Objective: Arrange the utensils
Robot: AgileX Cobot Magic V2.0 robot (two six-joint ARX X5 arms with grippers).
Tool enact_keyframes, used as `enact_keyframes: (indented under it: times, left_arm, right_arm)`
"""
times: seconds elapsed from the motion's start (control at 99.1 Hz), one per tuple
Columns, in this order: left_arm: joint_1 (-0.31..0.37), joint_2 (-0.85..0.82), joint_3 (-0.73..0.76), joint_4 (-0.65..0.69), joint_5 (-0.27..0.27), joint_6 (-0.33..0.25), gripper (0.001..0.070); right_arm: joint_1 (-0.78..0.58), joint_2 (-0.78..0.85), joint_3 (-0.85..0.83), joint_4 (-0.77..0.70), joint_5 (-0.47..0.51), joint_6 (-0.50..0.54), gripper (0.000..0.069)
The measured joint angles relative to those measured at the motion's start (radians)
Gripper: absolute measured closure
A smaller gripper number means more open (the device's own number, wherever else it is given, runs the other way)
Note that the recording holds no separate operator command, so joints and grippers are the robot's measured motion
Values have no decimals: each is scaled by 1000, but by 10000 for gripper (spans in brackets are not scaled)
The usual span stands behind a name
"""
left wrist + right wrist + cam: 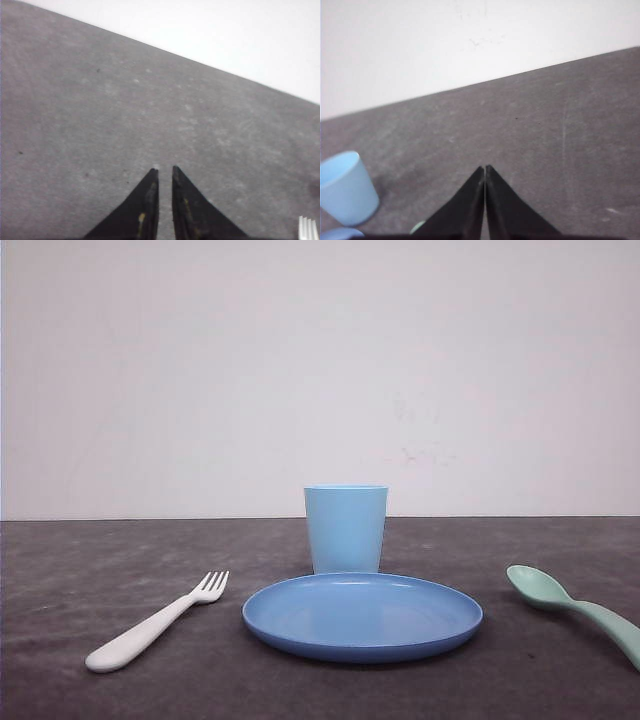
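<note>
Two small plastic utensils: white thick-handled fork [158,622], mint-green oval-bowled spoon [575,608].

The front camera sits low at table height, facing the wall [320,370]. Both wrist cameras look down along the table [100,125]; the right one shares the cup [345,190].

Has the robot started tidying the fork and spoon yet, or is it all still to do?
Nothing looks done. The white fork lies left of the blue plate, the green spoon right of it. Both grippers, left and right, have jaws shut on nothing. Both utensils remain to be picked up.
</note>
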Motion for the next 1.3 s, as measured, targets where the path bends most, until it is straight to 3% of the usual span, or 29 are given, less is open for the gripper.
enact_keyframes:
  times: [0.111,0.222,0.434,0.716,0.838,0.949,1.029,1.1,1.15,1.302]
  left_arm:
    - [0,23,0,26,47,-34,685]
    - [0,91,35,21,53,-58,685]
    - [0,332,273,16,83,-59,685]
    - [-43,706,667,-232,102,105,685]
    - [-72,776,723,-304,99,175,685]
    - [-100,806,724,-338,99,205,678]
    - [-121,808,724,-341,99,210,606]
    - [-140,806,724,-340,99,216,447]
    - [-151,806,724,-340,99,219,359]
    - [-189,807,724,-344,99,210,288]
  right_arm:
    - [0,0,2,-2,0,77,687]
    - [0,32,55,-61,1,123,687]
    - [0,248,333,-196,9,92,687]
    - [20,583,743,-498,10,-192,687]
    - [48,623,801,-539,10,-260,687]
    - [71,636,801,-557,10,-290,685]
    - [83,647,801,-558,10,-301,597]
    - [90,656,801,-559,10,-302,428]
    - [93,657,801,-559,10,-302,348]
    - [105,660,801,-559,10,-302,283]
